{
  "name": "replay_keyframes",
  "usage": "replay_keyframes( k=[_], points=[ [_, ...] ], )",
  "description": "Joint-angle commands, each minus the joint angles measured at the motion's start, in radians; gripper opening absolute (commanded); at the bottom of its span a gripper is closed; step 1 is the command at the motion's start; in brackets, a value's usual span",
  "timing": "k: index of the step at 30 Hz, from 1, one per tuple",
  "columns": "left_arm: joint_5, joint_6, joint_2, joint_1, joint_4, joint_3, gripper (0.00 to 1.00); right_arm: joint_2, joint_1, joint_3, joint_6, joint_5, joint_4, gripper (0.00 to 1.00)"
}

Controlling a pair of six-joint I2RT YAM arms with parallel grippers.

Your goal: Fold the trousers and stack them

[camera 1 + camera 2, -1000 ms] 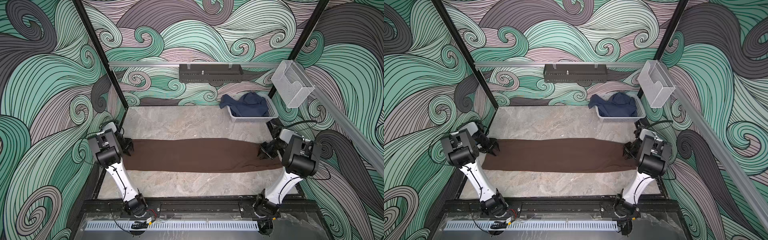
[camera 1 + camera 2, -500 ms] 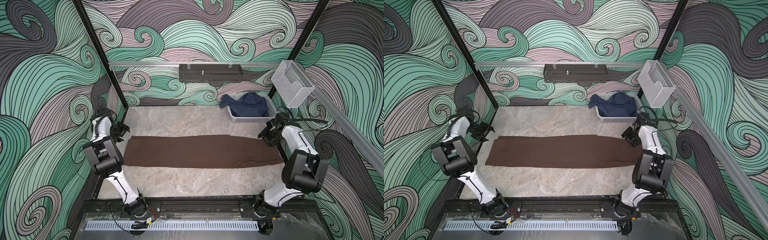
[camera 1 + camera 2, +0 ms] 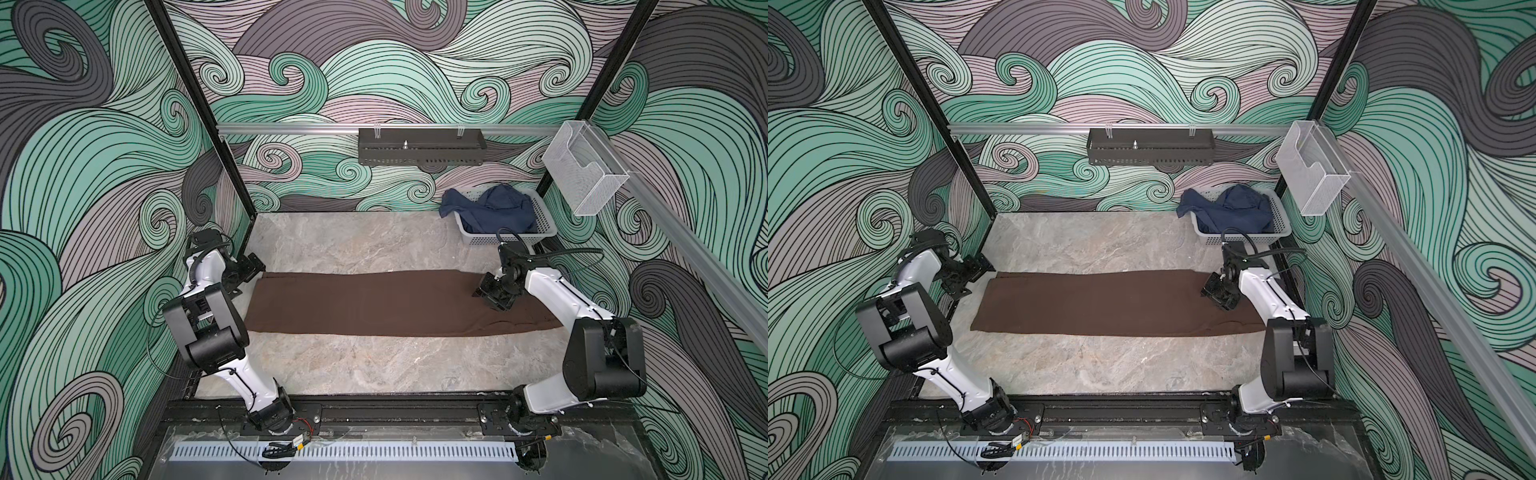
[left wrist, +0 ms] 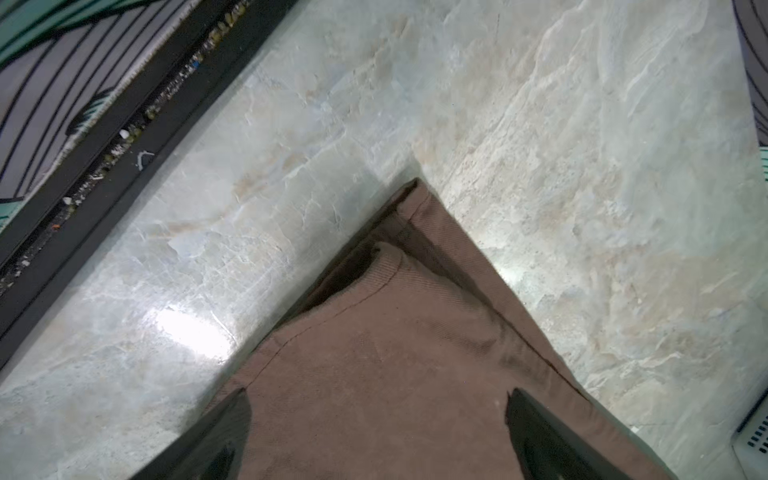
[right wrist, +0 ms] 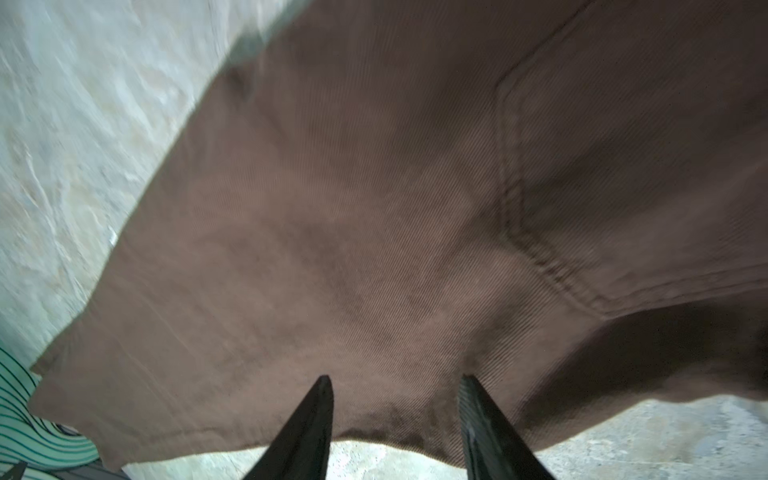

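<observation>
The left gripper [image 4: 376, 392] stands wide open over the hem end of the trousers [image 3: 374, 303]. In the left wrist view only the tips of its dark fingers [image 4: 540, 432] show, the rest cut off at the frame edge, and the brown cloth lies flat between them with nothing pinched. Whether the tips touch the cloth I cannot tell. The hem corner [image 4: 413, 195] shows several layers, one slightly lifted, with shadow under it.

The right gripper [image 5: 395, 378] hangs over the other end, its jaws part-way apart and empty. The right wrist view is smeared, so I cannot make out if the fingertips [image 5: 320, 399] rest on the fabric. A stitched seam [image 5: 508, 174] curves across the cloth there — what it belongs to is hard to say.

In both top views the trousers lie as one long flat strip across the middle of the table [image 3: 353, 365], running from side to side. The right arm [image 3: 557, 291] covers part of that end, so the outline there is hidden. At the back right a basket [image 3: 482, 240] holds a crumpled navy garment [image 3: 494, 208], apart from the trousers.
</observation>
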Motion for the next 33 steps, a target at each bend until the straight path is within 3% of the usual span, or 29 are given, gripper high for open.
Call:
replay_keyframes(
  k=[1,14,33],
  points=[
    [0.034,0.053,0.041,0.003,-0.022,0.052,0.99,-0.006,0.054,-0.006,0.029,-0.023,0.029,0.50],
    [0.030,0.173,0.119,0.004,-0.034,0.022,0.97,0.101,0.284,0.047,0.112,-0.083,0.079,0.49],
    [-0.089,0.286,0.203,0.002,-0.072,0.046,0.93,0.189,0.354,0.094,0.083,-0.075,0.032,0.49]
  ],
)
